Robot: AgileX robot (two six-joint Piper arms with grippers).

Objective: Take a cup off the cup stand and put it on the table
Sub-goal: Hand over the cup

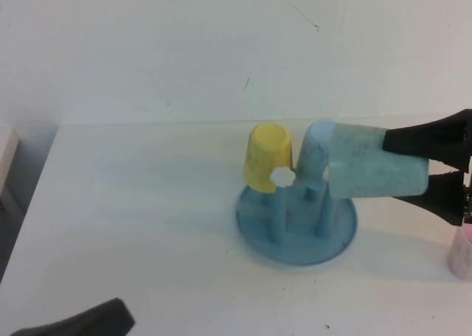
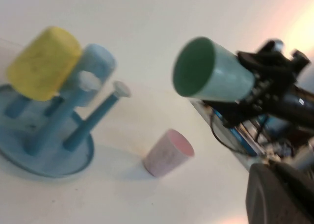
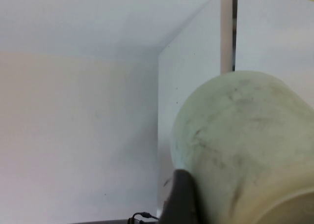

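Cup (image 1: 372, 165) off the stand (image 1: 296, 229), held sideways.
Our right gripper (image 1: 431, 170) clamps it at 3 o'clock; a loose grip could drop it. Left gripper (image 1: 74, 321), 7 o'clock, closed.

The right tool (image 1: 424, 175) reaches in from the right side, up in the air and off the worktop (image 1: 147, 225). Its two black fingers (image 1: 431, 138) sit wide apart, one on each side of the cup (image 1: 376, 163), and they hold it lying sideways. The left tool (image 1: 81, 323) is also up in the air at the near left edge with its fingers closed and nothing in them.
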